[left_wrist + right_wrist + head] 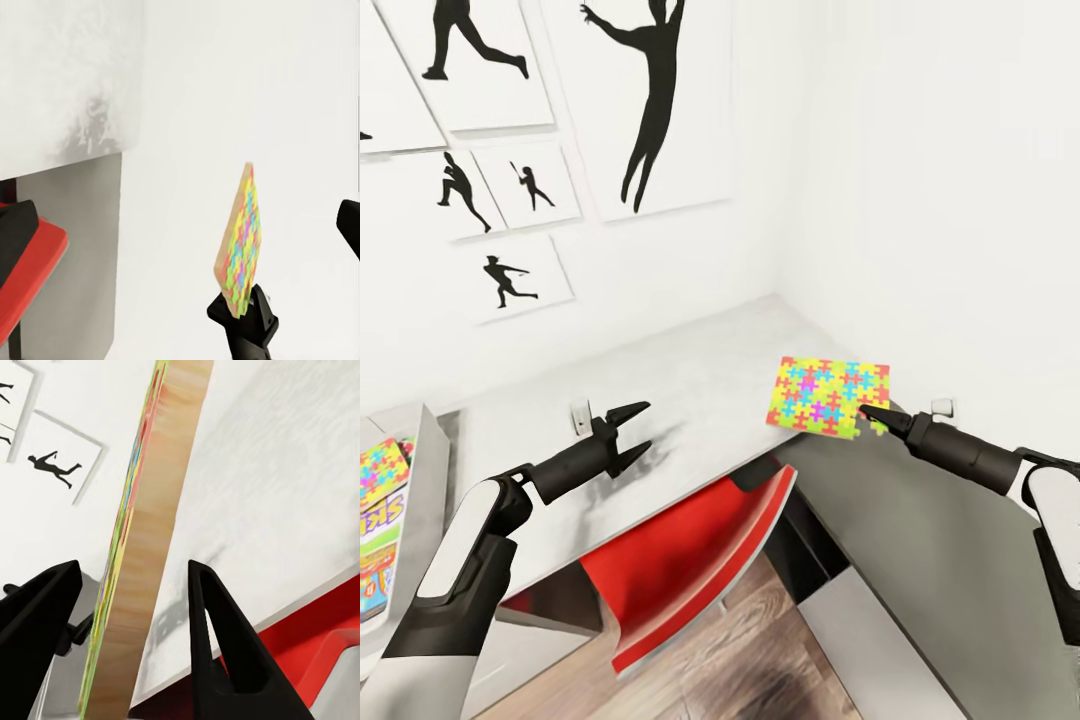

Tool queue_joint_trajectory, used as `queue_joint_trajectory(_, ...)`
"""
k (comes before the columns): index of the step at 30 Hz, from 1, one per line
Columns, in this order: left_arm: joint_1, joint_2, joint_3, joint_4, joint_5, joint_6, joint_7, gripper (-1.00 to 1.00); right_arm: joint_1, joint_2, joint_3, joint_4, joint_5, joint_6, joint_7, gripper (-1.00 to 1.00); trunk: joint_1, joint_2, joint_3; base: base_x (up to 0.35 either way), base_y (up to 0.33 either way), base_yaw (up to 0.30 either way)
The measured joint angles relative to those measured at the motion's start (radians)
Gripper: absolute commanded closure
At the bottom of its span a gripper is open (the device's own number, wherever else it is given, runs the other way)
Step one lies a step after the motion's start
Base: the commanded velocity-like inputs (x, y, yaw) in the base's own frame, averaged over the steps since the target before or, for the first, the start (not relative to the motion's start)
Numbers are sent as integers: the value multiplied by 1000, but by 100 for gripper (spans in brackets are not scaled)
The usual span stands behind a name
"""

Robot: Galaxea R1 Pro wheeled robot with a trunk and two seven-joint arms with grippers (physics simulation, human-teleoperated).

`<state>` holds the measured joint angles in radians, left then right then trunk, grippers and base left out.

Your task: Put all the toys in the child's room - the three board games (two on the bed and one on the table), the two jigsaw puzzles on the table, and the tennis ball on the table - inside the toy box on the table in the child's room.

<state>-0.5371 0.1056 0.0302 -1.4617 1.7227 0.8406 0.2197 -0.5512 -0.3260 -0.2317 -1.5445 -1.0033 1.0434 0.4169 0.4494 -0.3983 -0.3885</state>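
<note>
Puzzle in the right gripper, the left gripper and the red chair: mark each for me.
Puzzle (828, 396), head view: middle of its patterned face.
Left gripper (634, 430), head view: midway between its open fingertips.
Red chair (690, 560), head view: middle of the red seat back under the table edge.

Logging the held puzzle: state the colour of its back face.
Pale tan wood grain on the jigsaw puzzle, best in the right wrist view.

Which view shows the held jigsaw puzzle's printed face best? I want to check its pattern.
The head view: the jigsaw puzzle faces the camera. The left wrist view shows it steeply angled; the right wrist view shows mostly its wooden edge.
</note>
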Motion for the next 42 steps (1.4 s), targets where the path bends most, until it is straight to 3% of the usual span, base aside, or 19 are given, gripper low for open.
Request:
queue_joint_trajectory(15,3,-1,-2,0,-5,0,-9,-100,1,6,23,-12,0,0,-14,100,0,0,25,0,0,0)
queue_joint_trajectory(42,4,-2,-4,1,-8,-2,-9,-100,3,5,26,-37,-1,0,-15,100,0,0,69,0,0,0)
